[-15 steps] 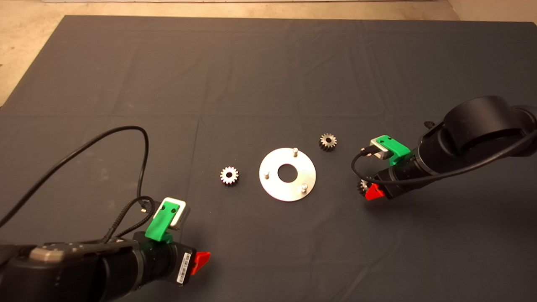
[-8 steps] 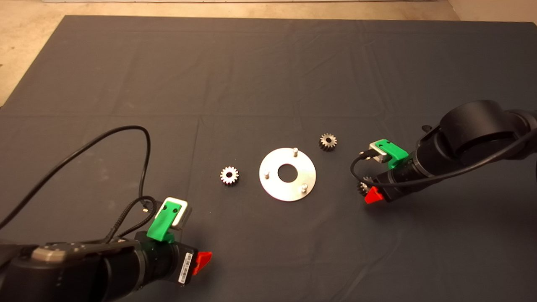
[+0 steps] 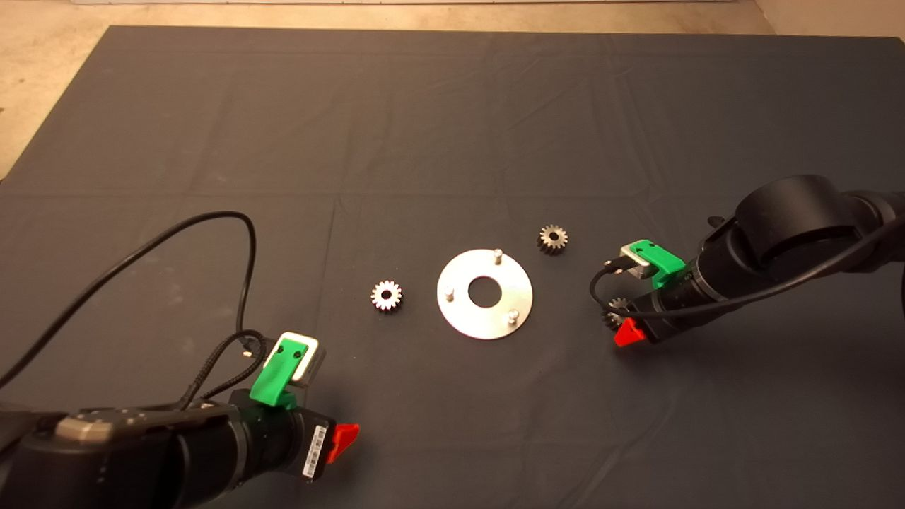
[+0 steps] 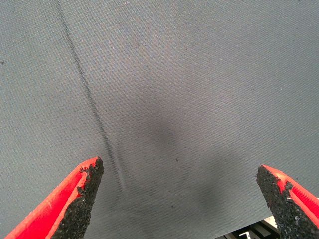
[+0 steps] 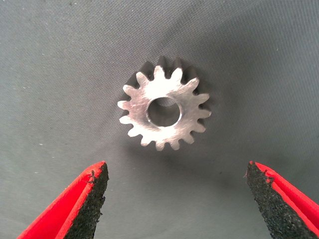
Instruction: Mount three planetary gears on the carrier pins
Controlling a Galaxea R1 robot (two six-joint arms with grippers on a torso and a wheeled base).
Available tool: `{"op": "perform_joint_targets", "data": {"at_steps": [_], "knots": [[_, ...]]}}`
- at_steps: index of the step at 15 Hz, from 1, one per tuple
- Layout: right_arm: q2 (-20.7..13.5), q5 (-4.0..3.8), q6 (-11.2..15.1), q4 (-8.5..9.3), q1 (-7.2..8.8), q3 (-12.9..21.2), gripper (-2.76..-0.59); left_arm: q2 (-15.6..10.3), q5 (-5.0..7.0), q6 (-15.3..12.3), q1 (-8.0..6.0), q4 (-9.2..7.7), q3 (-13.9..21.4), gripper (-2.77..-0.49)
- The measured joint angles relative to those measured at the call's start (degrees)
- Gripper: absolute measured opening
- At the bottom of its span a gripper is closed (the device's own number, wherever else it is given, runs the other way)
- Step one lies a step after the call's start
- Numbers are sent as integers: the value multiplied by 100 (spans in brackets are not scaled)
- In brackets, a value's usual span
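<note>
A flat silver disc with a large centre hole lies mid-mat; three bare carrier pins stand on it. One planetary gear lies left of the disc, a second at its upper right. The third gear lies flat on the mat right of the disc, partly hidden under my right gripper in the head view. My right gripper is open just above that gear, apart from it; it also shows in the head view. My left gripper is open and empty over bare mat at the lower left.
The dark mat covers the table; bare floor shows at the far left. A black cable loops over the mat from the left arm.
My right arm has shifted slightly lower and leftward over the third gear. The left arm, disc and other gears have not moved.
</note>
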Motion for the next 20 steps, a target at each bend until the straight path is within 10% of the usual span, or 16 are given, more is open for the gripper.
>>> {"op": "perform_joint_targets", "data": {"at_steps": [7,14,20], "knots": [[-1,46,-43,-45,0,-28,-131,0,0,0,0,26,0,-104],[-2,61,-39,-624,-5,418,-131,0,0,0,0,45,0,-104],[-10,60,-40,-848,-378,421,-131,-1,0,0,0,48,0,-104]]}}
